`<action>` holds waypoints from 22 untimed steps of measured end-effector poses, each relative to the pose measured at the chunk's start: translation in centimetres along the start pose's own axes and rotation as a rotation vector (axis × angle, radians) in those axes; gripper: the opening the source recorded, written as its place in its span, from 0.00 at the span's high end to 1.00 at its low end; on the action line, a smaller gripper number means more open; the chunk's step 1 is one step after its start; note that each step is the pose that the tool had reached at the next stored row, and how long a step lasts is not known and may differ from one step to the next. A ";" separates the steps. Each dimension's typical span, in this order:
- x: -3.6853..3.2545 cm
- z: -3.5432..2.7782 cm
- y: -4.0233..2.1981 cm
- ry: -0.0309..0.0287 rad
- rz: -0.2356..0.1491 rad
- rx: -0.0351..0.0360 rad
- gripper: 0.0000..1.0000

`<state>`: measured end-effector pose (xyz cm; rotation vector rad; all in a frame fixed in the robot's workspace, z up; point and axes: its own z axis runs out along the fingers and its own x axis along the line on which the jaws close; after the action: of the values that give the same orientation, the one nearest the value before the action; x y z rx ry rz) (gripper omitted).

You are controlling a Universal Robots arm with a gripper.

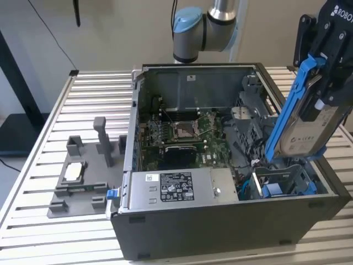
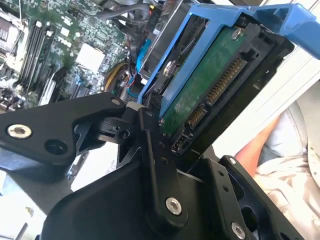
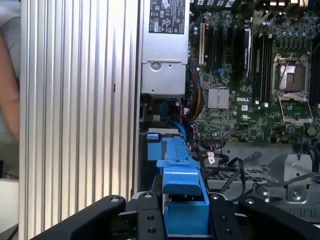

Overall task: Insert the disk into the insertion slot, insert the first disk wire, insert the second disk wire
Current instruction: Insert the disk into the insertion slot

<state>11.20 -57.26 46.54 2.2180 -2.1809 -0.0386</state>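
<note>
Just above the insertion slot (image 1: 282, 181), the tilted disk (image 1: 306, 130) hangs clamped in the end effector (image 1: 326, 83).

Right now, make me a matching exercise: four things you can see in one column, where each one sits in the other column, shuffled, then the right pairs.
1. disk
2. insertion slot
3. silver labelled box
4. grey fixture

A. on the slatted table, outside the case
B. gripped by the hand, tilted above the case
C. inside the case, along its near wall in the exterior view
D. inside the case, just under the disk's lower end

Pairs: 1-B, 2-D, 3-C, 4-A
</note>
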 end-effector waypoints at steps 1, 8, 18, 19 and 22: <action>0.03 0.08 0.00 0.0001 0.000 0.0000 0.67; 0.07 0.69 -0.03 0.0002 0.001 0.0000 0.67; 0.07 1.07 -0.05 0.0001 0.001 0.0000 0.67; 0.06 1.13 -0.05 0.0000 0.001 0.0000 0.67; 0.07 1.42 -0.06 0.0000 0.001 0.0000 0.67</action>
<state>11.20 -57.33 45.12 2.2172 -2.1817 -0.0386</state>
